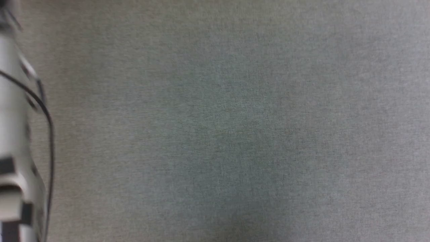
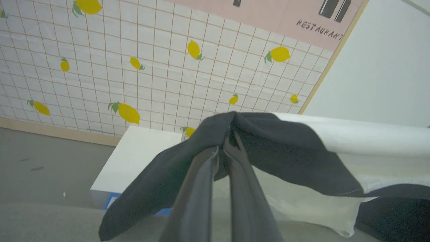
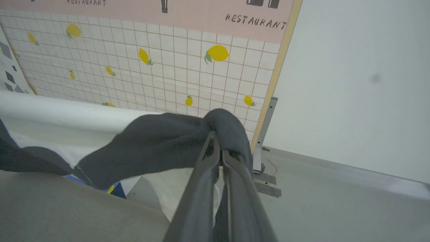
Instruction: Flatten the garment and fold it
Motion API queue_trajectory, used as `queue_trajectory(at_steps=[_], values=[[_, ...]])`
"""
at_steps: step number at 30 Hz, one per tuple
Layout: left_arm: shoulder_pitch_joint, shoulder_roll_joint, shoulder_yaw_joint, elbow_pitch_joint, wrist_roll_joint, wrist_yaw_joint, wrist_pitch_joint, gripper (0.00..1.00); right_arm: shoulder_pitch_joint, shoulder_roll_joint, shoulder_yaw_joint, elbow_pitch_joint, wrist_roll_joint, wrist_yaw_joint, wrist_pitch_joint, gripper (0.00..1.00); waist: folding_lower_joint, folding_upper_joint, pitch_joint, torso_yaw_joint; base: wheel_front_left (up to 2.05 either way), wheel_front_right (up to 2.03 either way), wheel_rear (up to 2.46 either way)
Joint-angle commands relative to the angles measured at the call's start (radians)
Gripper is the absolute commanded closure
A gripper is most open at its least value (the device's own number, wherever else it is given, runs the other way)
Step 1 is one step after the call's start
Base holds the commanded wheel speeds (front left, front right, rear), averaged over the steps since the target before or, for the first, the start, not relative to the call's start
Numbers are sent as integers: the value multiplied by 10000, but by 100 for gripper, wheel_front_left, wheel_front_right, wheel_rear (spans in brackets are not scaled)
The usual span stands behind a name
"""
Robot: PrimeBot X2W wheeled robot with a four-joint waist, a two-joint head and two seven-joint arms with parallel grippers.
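Where the shirt (image 2: pixel 369 141) is strung from one hand to the other, its long axis runs sleeve to sleeve, across the robot's front.

- Left forearm (image 1: pixel 10 134): pale and blurred at the left edge of the head view, with a black cable (image 1: pixel 47 117) looped beside it, over the grey bench (image 1: pixel 235 134).
- Left hand (image 2: pixel 225 148): fingers pressed together, pinching black sleeve cloth. The white body leads off to its right, taut along the top edge and sagging below.
- Shirt: held up in the air before a lemon-tiled wall panel (image 2: pixel 134 67). Whether the hanging hem touches the bench cannot be told.
- Right hand (image 3: pixel 217 149): fingers closed on the other black sleeve. The white body leads off to its left.
- Judgement: neither hand is nearer, as each has one end. Laying the shirt flat likely calls for lowering both hands together with the span taut.
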Motion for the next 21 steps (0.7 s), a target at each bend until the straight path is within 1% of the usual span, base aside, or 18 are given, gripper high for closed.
queue_trajectory(at_steps=[1, 4, 7, 12, 15, 18, 21], values=[[615, 189, -66, 90, 88, -87, 77, 100, 687, -256, 130, 15, 277, -25, 118, 100, -1, -1, -437, 194, 0, 0, 0], [2056, 251, -391, 106, 93, -293, 345, 100, 2245, -671, 732, -415, 721, -25, 371, 100, -1, -1, -894, 255, 0, 0, 0], [3629, 364, -723, -185, 68, -408, 799, 100, 3971, -969, 932, -1104, 1143, -25, 501, 100, -1, -1, -1417, 303, 0, 0, 0], [6251, 343, -782, -1194, -527, -232, 1652, 100, 6728, -979, 578, -2355, 1627, -25, 814, 100, -1, -1, -2171, 297, 0, 0, 0], [7698, 443, -888, -1972, -839, -160, 2262, 100, 8249, -967, 138, -3230, 1529, -25, 846, 100, -1, -1, -2543, 366, 0, 0, 0], [8822, 428, -898, -2691, -1127, 63, 2678, 100, 9576, -535, -522, -3847, 1382, -25, 892, 100, -1, -1, -2882, 407, 0, 0, 0], [9909, 415, -924, -3400, -1328, 339, 3008, 100, 10884, 101, -1131, -4462, 1171, -25, 1052, 100, -1, -1, -3254, 450, 0, 0, 0]])
